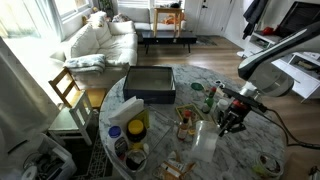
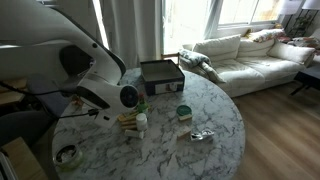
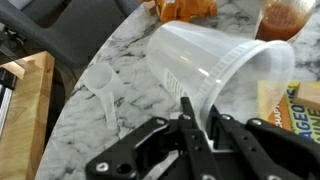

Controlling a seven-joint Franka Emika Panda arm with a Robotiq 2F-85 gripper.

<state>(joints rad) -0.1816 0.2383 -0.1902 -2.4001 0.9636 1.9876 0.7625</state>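
Observation:
In the wrist view my gripper (image 3: 198, 112) is shut on the rim of a clear plastic cup (image 3: 215, 55), with one finger inside the wall and one outside. The cup is tilted on its side over the marble table (image 3: 130, 50), its mouth toward the camera. Whether it touches the table I cannot tell. A small white plastic spoon (image 3: 103, 88) lies on the marble just left of it. In an exterior view the gripper (image 1: 231, 122) hangs low over the round table, near its right part. The cup can be made out there.
A black box (image 1: 150, 83) (image 2: 160, 75) sits at the table's far side. A green bottle (image 1: 210, 98), a yellow-lidded jar (image 1: 136, 128), an open tub with things in it and a foil wrapper (image 2: 203, 134) are spread about. A wooden chair (image 1: 68, 90) stands by the edge.

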